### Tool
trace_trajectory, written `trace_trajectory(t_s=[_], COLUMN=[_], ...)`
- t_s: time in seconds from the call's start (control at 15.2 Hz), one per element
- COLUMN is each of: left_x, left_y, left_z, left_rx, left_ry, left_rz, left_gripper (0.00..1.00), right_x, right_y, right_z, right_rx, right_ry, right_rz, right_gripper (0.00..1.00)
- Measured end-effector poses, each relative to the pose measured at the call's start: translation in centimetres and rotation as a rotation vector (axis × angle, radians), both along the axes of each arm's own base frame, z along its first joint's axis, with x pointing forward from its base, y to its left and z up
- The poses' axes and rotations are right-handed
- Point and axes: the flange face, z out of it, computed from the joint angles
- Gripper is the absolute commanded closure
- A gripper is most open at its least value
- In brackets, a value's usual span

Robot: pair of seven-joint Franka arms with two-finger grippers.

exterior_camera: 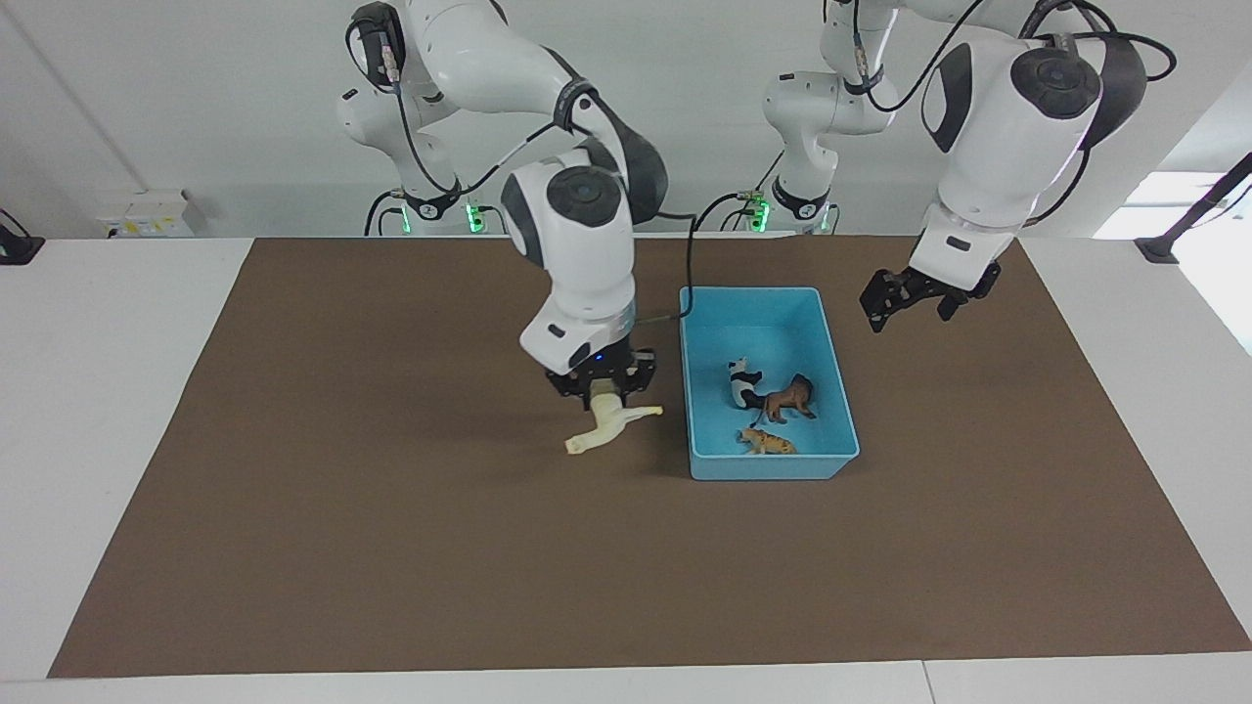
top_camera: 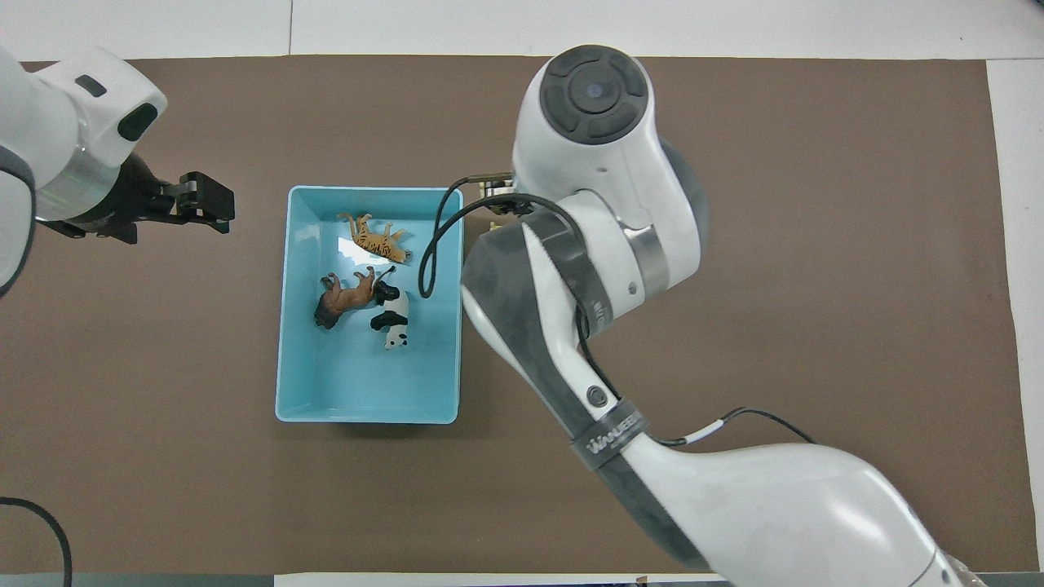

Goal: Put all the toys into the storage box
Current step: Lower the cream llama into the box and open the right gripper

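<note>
Inside the storage box [exterior_camera: 770,460] lie panda [exterior_camera: 744,383], lion [exterior_camera: 788,399], spotted cat [exterior_camera: 767,442]; right gripper [exterior_camera: 608,393] fingers clamp the cream horse [exterior_camera: 611,427] beside it, unboxed; left gripper [exterior_camera: 908,295] hangs spread, empty.

right gripper [exterior_camera: 608,389] grips cream horse [exterior_camera: 608,426] aloft | left gripper [exterior_camera: 910,305] empty, raised

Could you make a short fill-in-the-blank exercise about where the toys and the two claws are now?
1. The number of toys lying in the storage box is ____.
2. The cream-white horse hangs from the ____ claw, up over the mat beside the box.
3. The left claw holds ____.
4. The toy lying between the panda and the spotted cat is the brown ____.

Missing words: three; right; nothing; lion
</note>
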Motion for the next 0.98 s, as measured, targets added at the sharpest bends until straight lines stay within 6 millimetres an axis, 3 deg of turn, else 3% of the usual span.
trace_trajectory(t_s=[0.2, 0.26, 0.33, 0.46, 0.59, 0.85, 0.98], left_x=[-2.0, -2.4, -2.5, -2.6, -2.5, -3.5, -3.7], left_y=[1.4, 1.9, 2.4, 3.7, 5.1, 5.5, 4.8], left_z=[1.6, 1.8, 1.8, 1.7, 1.6, 1.3, 1.2], left_rx=[0.003, 0.001, 0.0, -0.003, -0.006, -0.013, -0.027], left_ry=[0.035, 0.041, 0.046, 0.056, 0.06, 0.072, 0.052], left_rz=[-0.034, -0.054, -0.069, -0.083, -0.092, -0.102, -0.113], left_gripper=[0.0, 0.0, 0.0, 0.0, 0.0, 0.0, 0.0], right_x=[-4.8, -6.1, -7.0, -8.1, -8.1, -6.9, -5.1], right_y=[9.1, 11.1, 12.4, 13.4, 13.3, 11.4, 7.9], right_z=[-0.4, -1.4, -2.6, -5.2, -5.7, -2.5, 1.2], right_rx=[0.102, 0.118, 0.126, 0.127, 0.135, 0.149, 0.137], right_ry=[-0.061, -0.067, -0.071, -0.065, -0.051, -0.084, -0.124], right_rz=[0.057, 0.075, 0.084, 0.07, -0.001, -0.098, -0.143], right_gripper=[1.0, 0.43, 0.02, 0.0, 0.0, 0.0, 0.0])
